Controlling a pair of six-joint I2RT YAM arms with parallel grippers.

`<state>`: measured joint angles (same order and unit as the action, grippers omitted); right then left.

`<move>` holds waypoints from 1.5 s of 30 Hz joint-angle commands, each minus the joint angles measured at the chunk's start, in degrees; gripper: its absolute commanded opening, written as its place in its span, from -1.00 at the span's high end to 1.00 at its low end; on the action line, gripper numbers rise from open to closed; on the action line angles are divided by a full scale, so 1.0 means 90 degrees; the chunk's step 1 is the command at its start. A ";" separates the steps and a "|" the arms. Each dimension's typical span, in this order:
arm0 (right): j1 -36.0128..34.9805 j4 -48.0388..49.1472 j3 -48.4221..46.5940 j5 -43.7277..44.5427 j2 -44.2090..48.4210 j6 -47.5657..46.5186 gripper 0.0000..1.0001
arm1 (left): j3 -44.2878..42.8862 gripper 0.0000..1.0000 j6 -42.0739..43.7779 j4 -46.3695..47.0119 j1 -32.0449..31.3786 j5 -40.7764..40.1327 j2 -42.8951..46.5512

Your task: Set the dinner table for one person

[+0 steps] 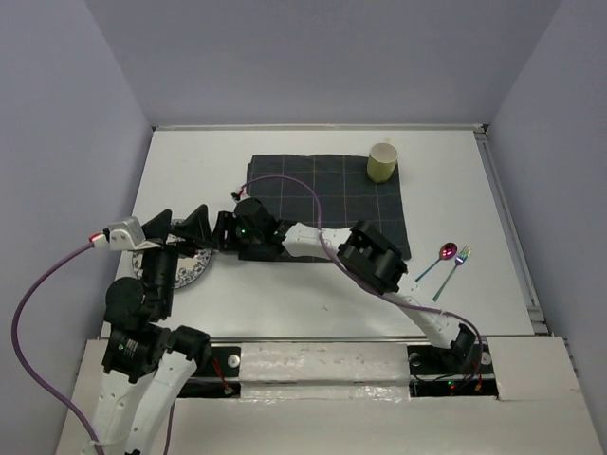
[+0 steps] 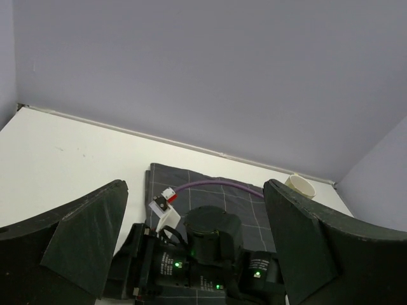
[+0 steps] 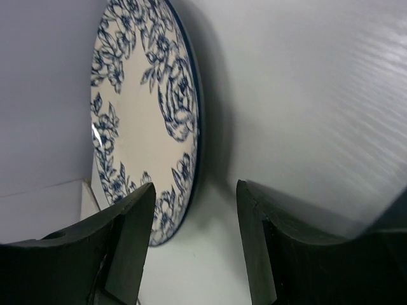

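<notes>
Matte white, the dinner table (image 1: 313, 294) spread flat between lilac walls (image 1: 76, 114) under both arms, a dark cloth (image 1: 332, 190) on its far half. I saw the left gripper (image 2: 195, 187) released and empty, and the right gripper (image 3: 195, 187) released just beside the plate (image 3: 140, 127).

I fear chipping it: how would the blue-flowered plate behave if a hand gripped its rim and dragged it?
The plate looks glossy and glazed, so it is probably stiff, slippery and apt to chip. It lies flat on the dinner table with a thin, low rim, so it would likely slide rather than tip.
</notes>
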<state>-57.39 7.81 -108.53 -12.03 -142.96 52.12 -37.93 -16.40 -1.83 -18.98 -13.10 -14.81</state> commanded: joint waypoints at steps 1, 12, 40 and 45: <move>-0.0069 0.0274 -0.0840 -0.0304 -0.0462 0.0576 -0.19 | 0.0035 -0.98 0.0006 0.0252 0.0058 0.0040 0.0102; -0.0069 0.0118 -0.1642 -0.0489 -0.1274 0.0977 0.36 | 0.0045 -0.98 0.0016 0.0242 0.0029 0.0069 0.0239; 0.1667 0.2158 0.4487 0.0273 0.4876 0.0029 1.00 | 0.0054 -0.98 0.0045 0.0359 -0.0010 0.0167 0.0503; 0.2789 0.2452 0.6205 0.0273 0.5959 0.0215 1.00 | 0.0074 -0.98 0.0016 0.0379 -0.0059 0.0274 0.0522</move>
<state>-37.95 20.29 -60.82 -10.66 -94.61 50.96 -37.87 -16.43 -1.83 -19.05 -12.05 -10.61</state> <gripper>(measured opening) 0.090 0.989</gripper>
